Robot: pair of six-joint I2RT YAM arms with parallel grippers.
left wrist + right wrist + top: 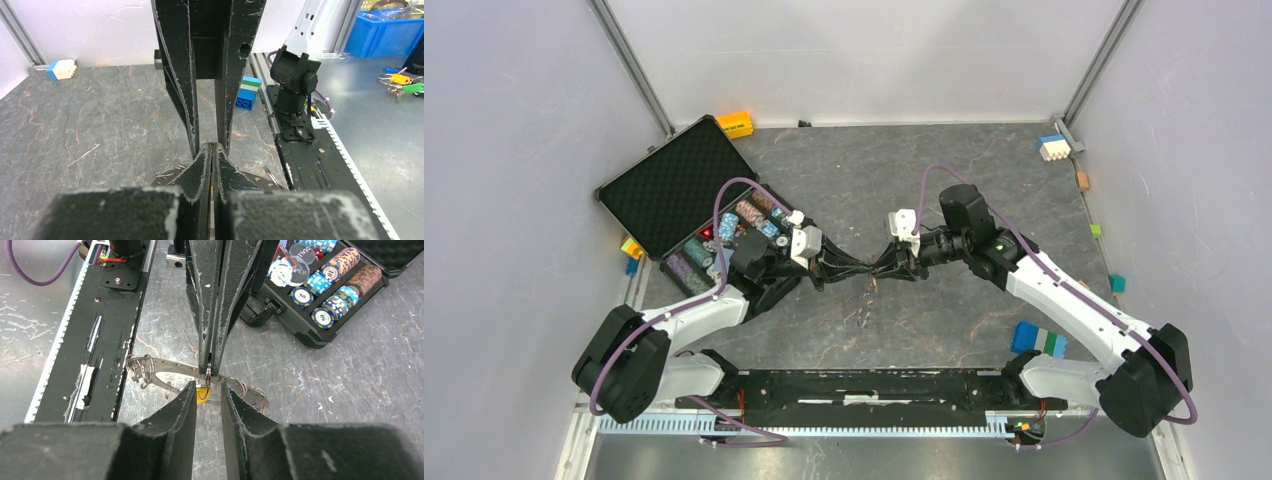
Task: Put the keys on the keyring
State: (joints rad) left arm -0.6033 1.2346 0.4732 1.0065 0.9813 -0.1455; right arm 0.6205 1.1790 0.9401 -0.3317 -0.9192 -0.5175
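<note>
Open poker-chip case (669,185) — blue-green block (1036,340) well apart.

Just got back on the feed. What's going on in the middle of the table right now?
Both arms meet tip to tip high over the middle of the table. The left end effector is shut, pinching a small ring of the keyring, and the rest of its metal hangs in the air. The right end effector stands partly open, with the yellow key between its fingers, right beside that ring. Whether the key is threaded on cannot be told.
</note>
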